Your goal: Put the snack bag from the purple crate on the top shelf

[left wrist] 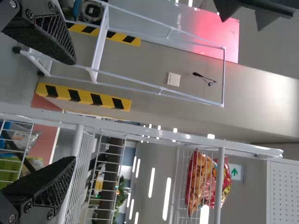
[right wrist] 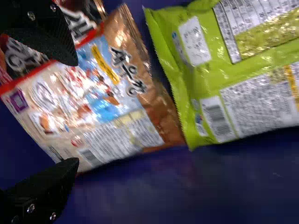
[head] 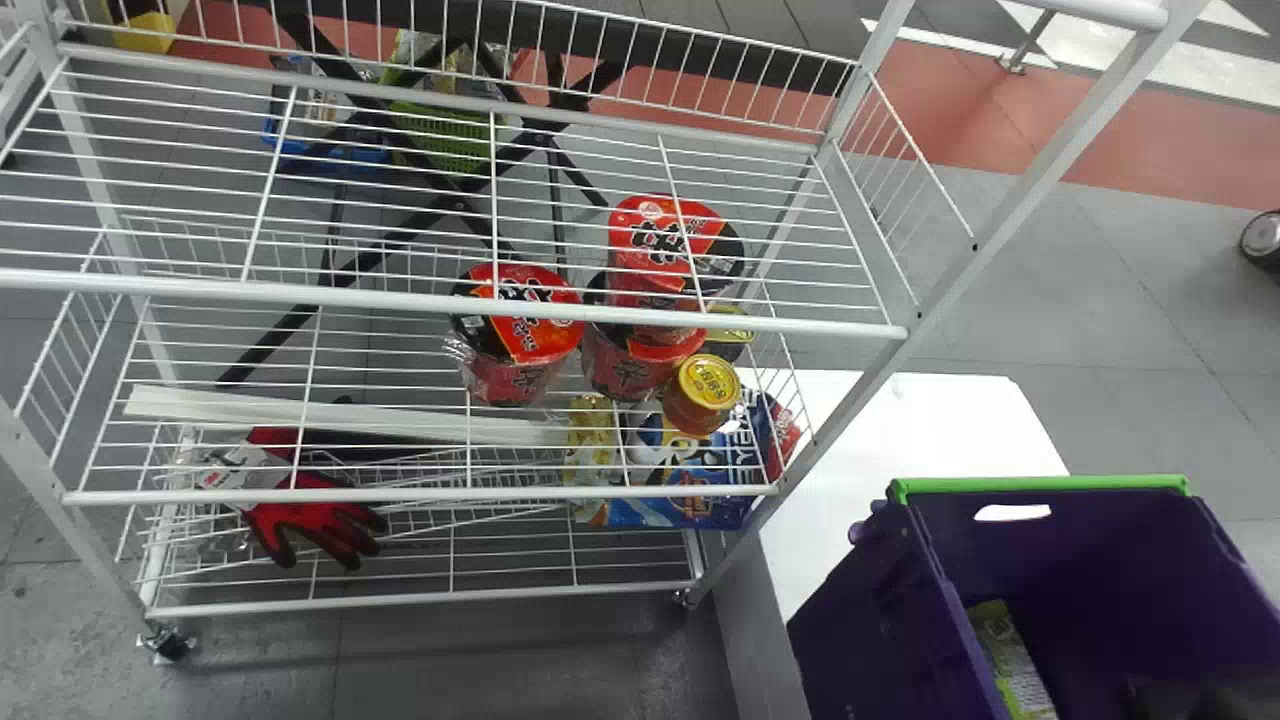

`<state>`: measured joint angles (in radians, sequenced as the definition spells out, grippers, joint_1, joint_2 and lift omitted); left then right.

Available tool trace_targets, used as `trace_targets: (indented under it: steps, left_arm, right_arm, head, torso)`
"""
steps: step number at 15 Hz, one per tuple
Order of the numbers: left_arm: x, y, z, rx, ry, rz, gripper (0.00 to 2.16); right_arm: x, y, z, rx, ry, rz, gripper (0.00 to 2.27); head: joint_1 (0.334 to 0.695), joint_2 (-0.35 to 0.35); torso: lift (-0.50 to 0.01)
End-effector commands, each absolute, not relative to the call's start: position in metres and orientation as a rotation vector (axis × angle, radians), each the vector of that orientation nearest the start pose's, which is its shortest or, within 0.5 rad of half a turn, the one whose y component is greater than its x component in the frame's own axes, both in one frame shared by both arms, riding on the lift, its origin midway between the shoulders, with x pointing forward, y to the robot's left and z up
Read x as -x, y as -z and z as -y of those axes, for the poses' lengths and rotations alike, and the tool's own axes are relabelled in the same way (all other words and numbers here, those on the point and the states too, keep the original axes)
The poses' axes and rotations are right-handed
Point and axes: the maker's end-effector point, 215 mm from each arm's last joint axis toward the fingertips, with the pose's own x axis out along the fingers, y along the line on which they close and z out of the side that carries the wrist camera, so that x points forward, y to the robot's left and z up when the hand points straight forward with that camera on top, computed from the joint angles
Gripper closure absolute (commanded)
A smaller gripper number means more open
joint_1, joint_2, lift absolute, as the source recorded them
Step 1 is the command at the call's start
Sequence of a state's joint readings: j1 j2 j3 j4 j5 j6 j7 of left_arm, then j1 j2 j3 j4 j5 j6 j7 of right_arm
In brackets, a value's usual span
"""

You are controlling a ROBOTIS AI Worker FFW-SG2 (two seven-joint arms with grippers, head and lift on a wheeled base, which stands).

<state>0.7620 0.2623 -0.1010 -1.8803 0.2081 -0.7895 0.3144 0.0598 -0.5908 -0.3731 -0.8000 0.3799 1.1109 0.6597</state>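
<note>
right wrist view adds a seemingly brown bag [right wrist: 100,105].

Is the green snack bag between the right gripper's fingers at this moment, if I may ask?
No, the green snack bag lies out beyond the spread fingertips of the right gripper, beside the brown snack bag.

The right gripper [head: 1200,697] is in the crate [head: 1080,550], with one packet [right wrist: 107,102] by its fingertips and a second packet [right wrist: 205,84] beside that. Left of the gripper, past the table [head: 920,430], stands the rack [head: 300,296], cups [head: 525,345] on its middle shelf, gloves [head: 325,530] lower and farther left.
</note>
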Motion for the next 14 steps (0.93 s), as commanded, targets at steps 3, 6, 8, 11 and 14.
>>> trace_targets:
  steps: [3, 6, 8, 11, 14]
  left_arm:
    - [-0.314, 0.303, -0.299, 0.143, -0.173, 0.310, 0.08]
    - [-0.309, 0.296, -0.300, 0.141, -0.162, 0.348, 0.09]
    - [-0.305, 0.288, -0.303, 0.140, -0.160, 0.389, 0.09]
    - [-0.306, 0.291, -0.305, 0.134, -0.159, 0.393, 0.09]
    - [-0.308, 0.294, -0.304, 0.131, -0.151, 0.396, 0.09]
  right_arm:
    - [-0.060, 0.667, 0.663, -0.025, 0.327, -1.774, 0.08]
    - [-0.054, 0.684, 0.651, -0.002, 0.268, -1.748, 0.07]
    - [-0.061, 0.696, 0.646, 0.012, 0.214, -1.683, 0.07]
    - [-0.075, 0.696, 0.647, -0.076, 0.223, -1.571, 0.07]
    - [-0.084, 0.699, 0.643, -0.108, 0.205, -1.510, 0.07]
  head:
    - [0.695, -0.350]
    - [0.695, -0.350]
    - [0.695, -0.350]
    - [0.695, -0.350]
    - [0.695, -0.350]
  torso:
    - [-0.451]
    - [-0.451]
    - [-0.451]
    - [-0.451]
    - [-0.451]
